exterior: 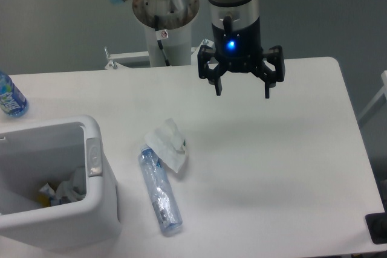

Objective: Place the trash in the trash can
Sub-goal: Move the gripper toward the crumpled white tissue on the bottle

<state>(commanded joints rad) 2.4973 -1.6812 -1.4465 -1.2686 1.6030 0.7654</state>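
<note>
A crumpled white paper napkin (167,144) lies on the white table, its lower edge overlapping the top of a flattened clear bluish plastic bottle (161,190) that stretches toward the front edge. The white trash can (100,185) stands at the front left, with a grey tab (93,156) on its rim and some scraps inside. My gripper (243,93) hangs open above the back middle of the table, well to the upper right of the napkin, with nothing between its fingers.
An intact bottle with a blue label (10,97) stands at the far left edge of the table. The robot's base column (164,22) rises behind the table. A dark object (378,228) sits at the front right corner.
</note>
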